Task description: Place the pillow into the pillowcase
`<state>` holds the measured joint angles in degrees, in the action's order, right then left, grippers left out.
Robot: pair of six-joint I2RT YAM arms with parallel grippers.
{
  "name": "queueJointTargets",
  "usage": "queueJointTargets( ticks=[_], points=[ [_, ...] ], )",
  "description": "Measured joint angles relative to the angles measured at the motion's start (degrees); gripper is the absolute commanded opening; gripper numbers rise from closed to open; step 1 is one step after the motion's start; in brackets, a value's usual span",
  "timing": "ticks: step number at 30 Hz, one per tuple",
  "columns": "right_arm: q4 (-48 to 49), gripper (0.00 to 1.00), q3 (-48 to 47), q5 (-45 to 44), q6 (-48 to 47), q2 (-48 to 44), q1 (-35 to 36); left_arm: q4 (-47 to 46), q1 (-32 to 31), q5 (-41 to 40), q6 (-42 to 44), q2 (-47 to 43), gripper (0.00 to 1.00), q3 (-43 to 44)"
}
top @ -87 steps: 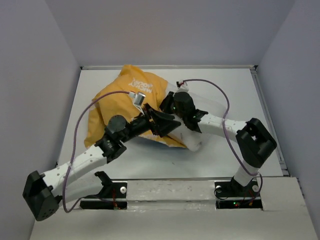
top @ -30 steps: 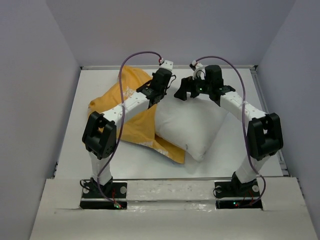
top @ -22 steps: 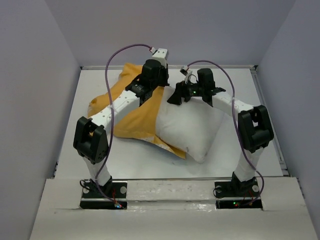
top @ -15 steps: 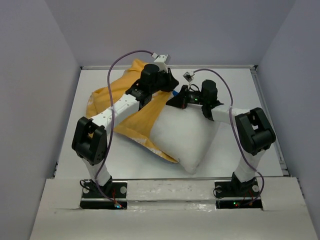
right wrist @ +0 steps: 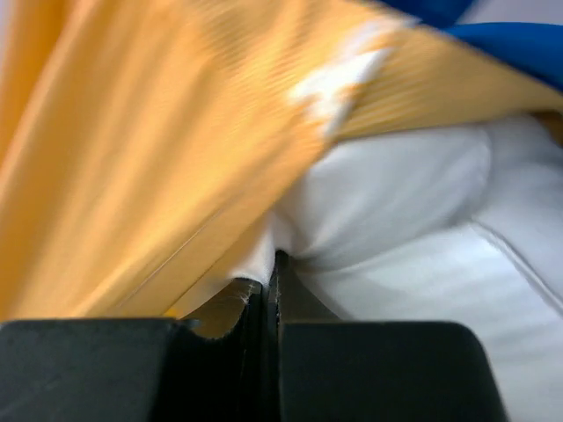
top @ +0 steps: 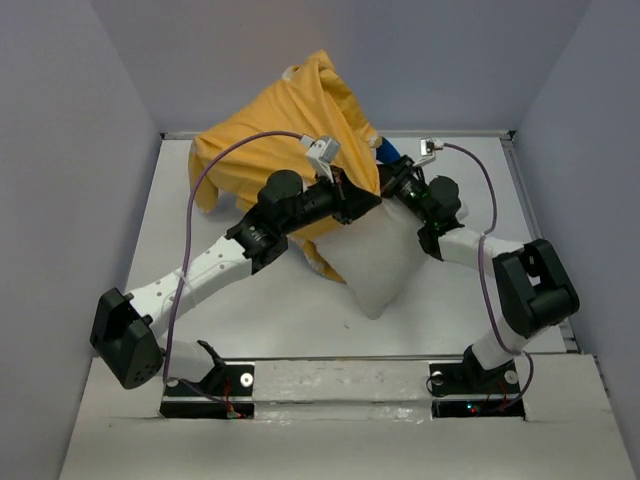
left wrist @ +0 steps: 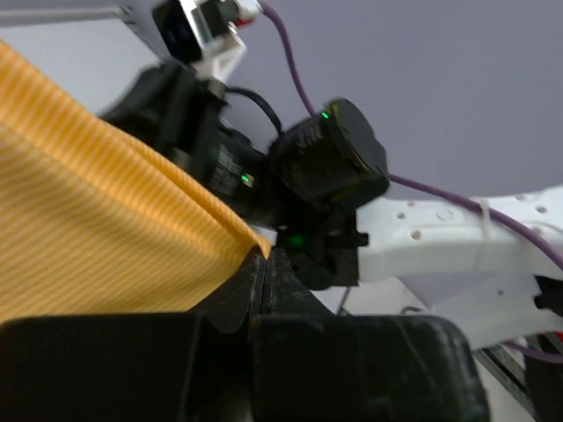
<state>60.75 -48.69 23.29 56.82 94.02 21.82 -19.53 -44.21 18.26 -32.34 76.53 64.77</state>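
Observation:
The yellow pillowcase (top: 280,140) billows up high over the table's back, a blue strip (top: 388,152) showing at its right edge. The white pillow (top: 375,265) hangs out of it toward the near side. My left gripper (top: 368,203) is shut on the pillowcase's yellow edge (left wrist: 88,229), its jaws pressed together (left wrist: 266,253). Just right of it my right gripper (top: 388,182) is shut (right wrist: 271,264) on a pinch of the pillow's white cloth (right wrist: 422,255), with the pillowcase (right wrist: 149,132) lying against it on the left.
The white table (top: 200,290) is boxed in by grey walls on three sides. A metal rail (top: 340,375) with both arm bases runs along the near edge. The right arm's wrist (left wrist: 325,167) sits close in front of my left gripper.
Both arms have swung farther back, the right one also up, lifting the pillowcase off the table so it balloons upward. The right gripper has shut. The pillow's far end has risen with it.

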Motion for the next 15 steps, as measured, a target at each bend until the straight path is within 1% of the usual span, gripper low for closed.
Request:
queueJointTargets(
  ticks=[1, 2, 3, 4, 6, 9, 10, 13, 15],
  points=[
    [-1.5, 0.0, 0.0, -4.9, 0.0, -1.0, 0.0, -0.6, -1.4, 1.0, -1.2, -0.1, 0.0, -0.5],
    [-2.7, 0.0, 0.0, -7.1, -0.4, -1.8, 0.3, -0.8, -2.1, 1.3, -1.4, -0.1, 0.0, -0.6],
    [-4.9, 0.0, 0.0, -11.3, -0.9, -3.3, 0.4, -1.2, -2.8, 2.1, -2.3, -0.1, 0.0, -0.6],
    [-9.2, 0.0, -0.6, -16.2, -2.0, -5.5, 1.4, -1.7, -3.1, 2.6, -2.8, -0.2, 0.0, -0.6],
    [-14.3, 0.0, -2.6, -22.2, -3.6, -7.5, 3.8, -2.6, -3.4, 3.1, -3.5, -0.2, 0.0, -0.1],
    [-17.8, 0.0, -3.3, -25.9, -3.9, -8.1, 6.0, -1.2, -3.5, 3.0, -3.3, -0.1, 0.0, 1.8],
    [-19.1, 0.0, -2.8, -26.9, -4.1, -8.8, 6.8, 1.0, -3.6, 2.7, -2.3, 0.0, 0.0, 3.7],
    [-26.8, 0.0, -0.5, -28.8, -5.1, -14.2, 8.9, 5.9, -3.7, 1.6, 0.2, 1.4, 0.0, 9.2],
    [-33.5, 0.0, 0.0, -29.0, -6.1, -19.9, 10.0, 8.8, -3.7, 0.3, 1.7, 1.7, 0.0, 11.9]
  ],
)
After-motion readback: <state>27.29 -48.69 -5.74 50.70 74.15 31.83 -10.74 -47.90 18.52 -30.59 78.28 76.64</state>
